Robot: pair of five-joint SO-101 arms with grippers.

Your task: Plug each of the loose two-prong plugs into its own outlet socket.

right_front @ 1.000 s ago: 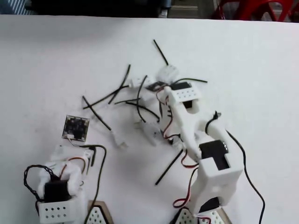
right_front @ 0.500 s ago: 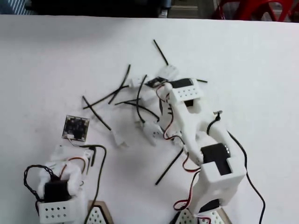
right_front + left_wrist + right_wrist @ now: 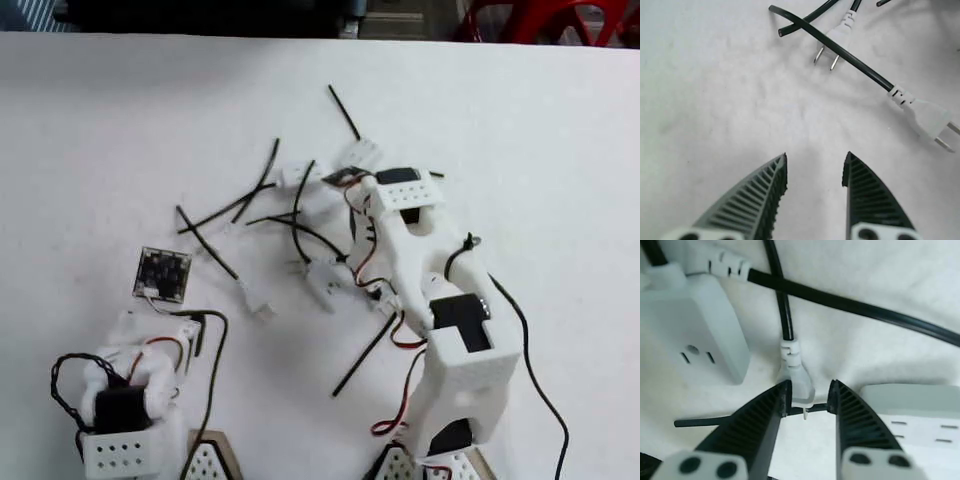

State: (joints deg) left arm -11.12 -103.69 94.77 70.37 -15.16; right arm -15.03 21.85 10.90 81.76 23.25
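My right gripper [image 3: 808, 385] is open, its fingers either side of a white two-prong plug [image 3: 798, 376] on a black cord. One white outlet block [image 3: 700, 325] lies to one side of it and a second outlet block [image 3: 920, 412] to the other. In the high view this gripper [image 3: 338, 180] sits between the two outlets [image 3: 360, 155] [image 3: 297, 175]. My left gripper [image 3: 815, 160] is open over bare table, with nothing between its fingers. Two loose white plugs [image 3: 836, 37] [image 3: 927, 117] lie ahead of it, a black cord crossing the farther one.
Several short black cords [image 3: 240, 205] are scattered across the middle of the white table [image 3: 100, 130]. Two plugs [image 3: 325, 280] [image 3: 255, 300] lie between the arms. The left arm [image 3: 125, 385] rests at the near left edge. A black cable [image 3: 525, 350] trails beside the right arm.
The right arm has shifted slightly farther and to the right, uncovering the plug lying beside it. The left arm has not moved.
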